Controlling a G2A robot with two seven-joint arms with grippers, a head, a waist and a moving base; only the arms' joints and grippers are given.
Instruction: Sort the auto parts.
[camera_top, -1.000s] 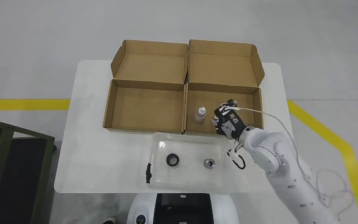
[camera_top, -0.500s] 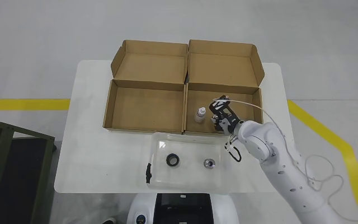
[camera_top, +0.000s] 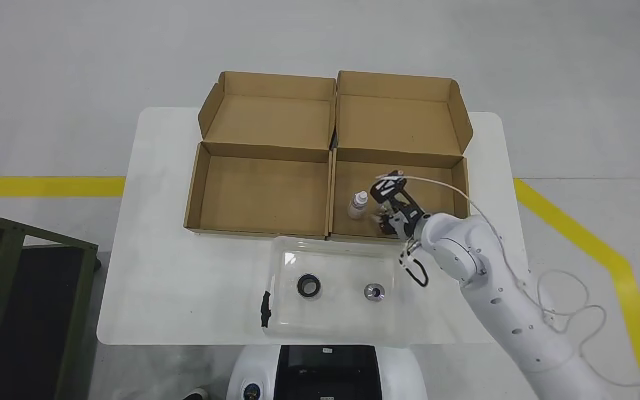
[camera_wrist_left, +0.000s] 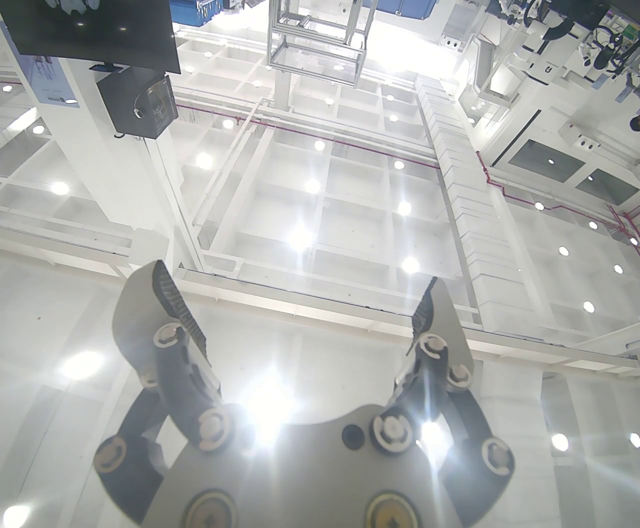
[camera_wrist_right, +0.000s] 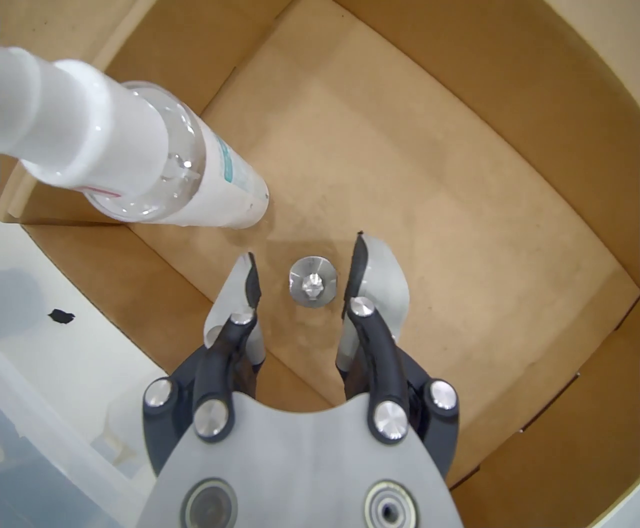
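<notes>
- Two claws, two very different jobs: my right claw (camera_wrist_right: 305, 275) hangs low inside the right-hand box (camera_top: 440, 195), jaws narrowly apart and gripping nothing.
- Between those jaws a small metal stud (camera_wrist_right: 312, 286) stands on the cardboard floor with its broad head down, a sliver of gap on each side, touching neither pad.
- I judge this box to be the bin for such parts, which is why the stud sits here and not in the clear tray (camera_top: 330, 240).
- A spray bottle (camera_wrist_right: 165, 165) stands upright just beside the stud, near the box's lower-left corner in the top view, so I have little room on that side.
- My left claw (camera_wrist_left: 295, 280) is parked pointing up at the ceiling, jaws wide and empty, out of the way.
- From my right wrist I get the fine detail: the stud centred between the pads and the bottle's closeness.
- From the top view I get the layout: the bare left-hand box (camera_top: 258, 195), and, on the bench (camera_top: 160, 250), the tray holding a black ring (camera_top: 309, 286) and a silver part (camera_top: 374, 292), which by my reckoning await sorting.
</notes>
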